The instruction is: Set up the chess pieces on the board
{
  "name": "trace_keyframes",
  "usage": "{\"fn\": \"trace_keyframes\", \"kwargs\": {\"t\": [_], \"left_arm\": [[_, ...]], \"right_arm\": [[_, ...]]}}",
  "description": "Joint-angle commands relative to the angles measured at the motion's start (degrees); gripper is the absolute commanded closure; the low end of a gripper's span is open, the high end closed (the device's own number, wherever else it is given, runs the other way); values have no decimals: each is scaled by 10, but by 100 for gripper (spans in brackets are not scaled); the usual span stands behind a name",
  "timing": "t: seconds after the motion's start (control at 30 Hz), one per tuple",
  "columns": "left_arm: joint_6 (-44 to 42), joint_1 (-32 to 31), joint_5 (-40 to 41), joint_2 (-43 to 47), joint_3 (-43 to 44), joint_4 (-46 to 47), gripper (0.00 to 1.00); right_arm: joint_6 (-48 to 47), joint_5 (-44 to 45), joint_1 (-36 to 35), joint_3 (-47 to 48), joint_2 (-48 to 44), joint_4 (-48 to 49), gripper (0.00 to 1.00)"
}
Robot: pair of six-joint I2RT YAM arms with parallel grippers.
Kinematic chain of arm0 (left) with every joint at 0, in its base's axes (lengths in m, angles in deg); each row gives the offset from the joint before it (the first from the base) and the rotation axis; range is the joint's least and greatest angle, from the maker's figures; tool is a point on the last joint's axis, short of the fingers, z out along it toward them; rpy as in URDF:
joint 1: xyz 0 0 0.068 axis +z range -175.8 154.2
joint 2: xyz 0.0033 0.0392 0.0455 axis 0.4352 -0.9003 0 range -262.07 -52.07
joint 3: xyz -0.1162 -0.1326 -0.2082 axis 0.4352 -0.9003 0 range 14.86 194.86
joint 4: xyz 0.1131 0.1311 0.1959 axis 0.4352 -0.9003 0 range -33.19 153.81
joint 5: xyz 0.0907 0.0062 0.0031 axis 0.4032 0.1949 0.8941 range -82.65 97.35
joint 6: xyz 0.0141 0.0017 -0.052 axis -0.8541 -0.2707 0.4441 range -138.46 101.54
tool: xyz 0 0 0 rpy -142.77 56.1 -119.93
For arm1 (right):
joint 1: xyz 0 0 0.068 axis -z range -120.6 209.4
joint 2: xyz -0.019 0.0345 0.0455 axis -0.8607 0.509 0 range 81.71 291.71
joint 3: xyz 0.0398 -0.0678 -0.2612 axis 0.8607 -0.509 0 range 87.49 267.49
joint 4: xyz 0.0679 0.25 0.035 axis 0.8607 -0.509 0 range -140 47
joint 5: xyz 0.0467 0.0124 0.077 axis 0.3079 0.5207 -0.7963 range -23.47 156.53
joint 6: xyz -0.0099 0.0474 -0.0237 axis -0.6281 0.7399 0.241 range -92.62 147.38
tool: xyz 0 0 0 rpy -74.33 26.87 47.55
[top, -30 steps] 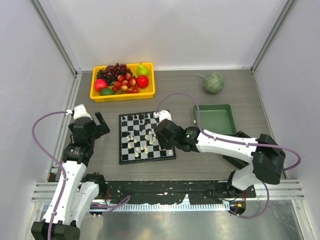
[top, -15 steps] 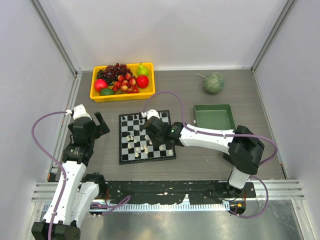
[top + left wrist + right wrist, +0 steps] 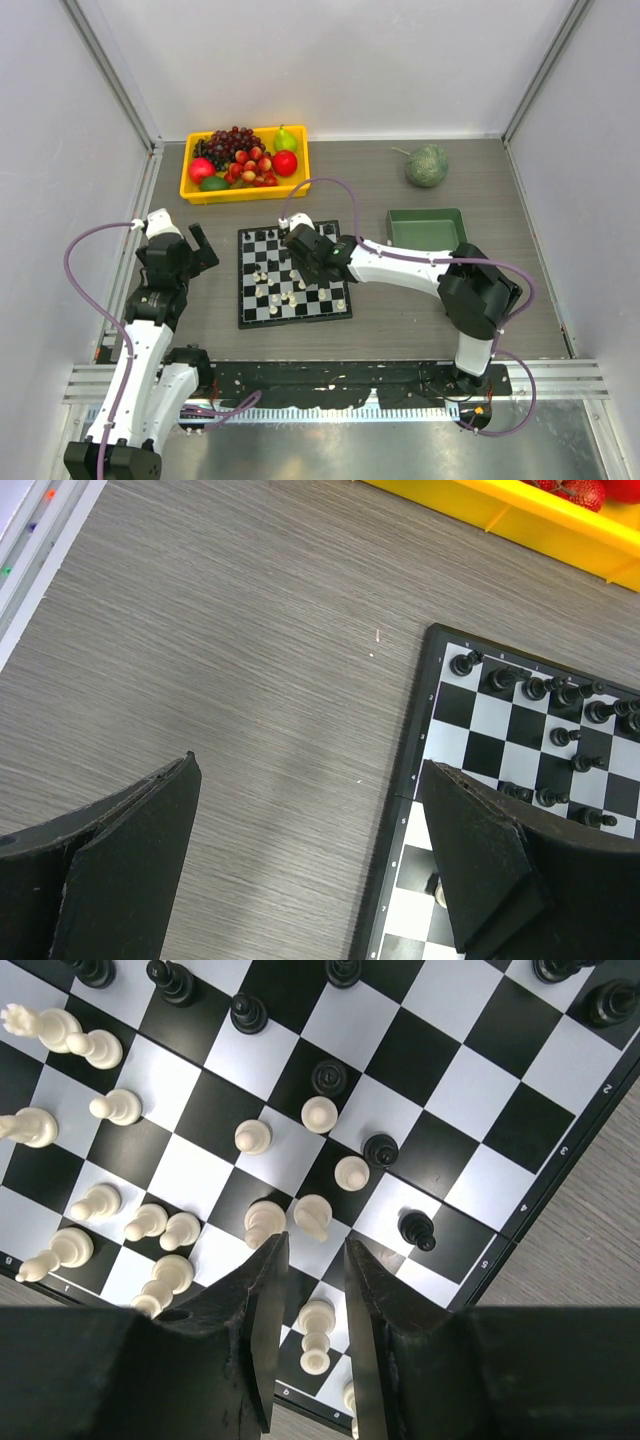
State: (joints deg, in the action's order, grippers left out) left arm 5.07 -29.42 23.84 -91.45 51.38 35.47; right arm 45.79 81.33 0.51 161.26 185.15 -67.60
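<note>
The board point(image 3: 243, 318) lies in the middle of the table. Cream-white chess pieces point(image 3: 262, 275) are scattered over its near half, and black chess pieces point(image 3: 270, 237) stand along its far rows. My right gripper point(image 3: 300, 246) hovers over the board's far right part. In the right wrist view its jaws point(image 3: 315, 1240) stand a narrow gap apart. A white piece point(image 3: 316, 1335) on the board shows in that gap, touching neither finger. Other white pieces point(image 3: 120, 1107) and black pieces point(image 3: 248, 1012) lie ahead. My left gripper point(image 3: 310, 770) is wide open over bare table beside the board's left edge point(image 3: 415, 730).
A yellow tray point(image 3: 245, 192) of fruit sits at the back left. A green tray point(image 3: 430, 238) stands right of the board, with a round green fruit point(image 3: 426, 165) behind it. White walls close in the left and right sides.
My right gripper has moved left and farther across the board, and its jaws have narrowed. The left arm has not moved.
</note>
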Motion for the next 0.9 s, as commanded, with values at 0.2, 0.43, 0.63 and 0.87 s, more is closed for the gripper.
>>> {"fn": "trace_keyframes", "kwargs": {"t": [0.2,0.43,0.63,0.87], "left_arm": [[-6,5,-3,-3,2,15,1],[-6,6,-3,-4,1,17,1],[-6,8,-4,-4,2,16,1],[-6,9,-4,-3,2,15,1]], "right_arm": [[-11,-28,9,42,22,5,66],[-10,-47,14,45,38,7,69],[-10,-51,19,46,42,6,72],[-15,-65,20,47,41,6,77]]}}
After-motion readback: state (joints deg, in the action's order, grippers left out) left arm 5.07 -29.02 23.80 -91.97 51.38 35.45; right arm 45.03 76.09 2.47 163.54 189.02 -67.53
